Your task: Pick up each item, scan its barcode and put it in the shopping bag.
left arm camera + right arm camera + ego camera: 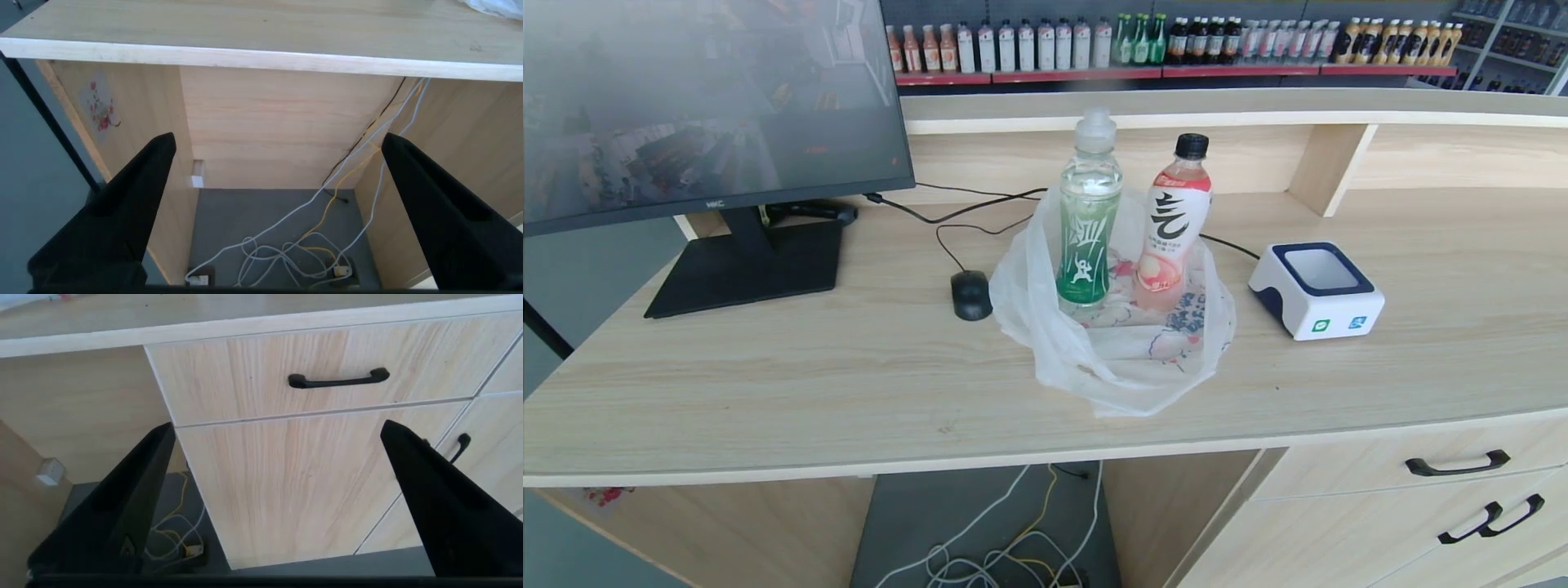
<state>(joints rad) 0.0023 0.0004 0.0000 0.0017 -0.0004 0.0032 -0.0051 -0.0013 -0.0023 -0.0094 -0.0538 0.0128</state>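
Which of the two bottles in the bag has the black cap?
The pink-and-white bottle, nearest the scanner; the green-labelled bottle has a clear cap.

Two bottles: one green-labelled bottle (1086, 224), one pink-labelled bottle (1176, 219). One shopping bag (1045, 331), one barcode scanner (1316, 291), one mouse (971, 295), one monitor (703, 106).

Left claw (278, 140), two matte black fingers (122, 214), broad wedges narrowing to blunt tips, right claw (278, 429) alike, same smooth black wedge fingers (445, 502)
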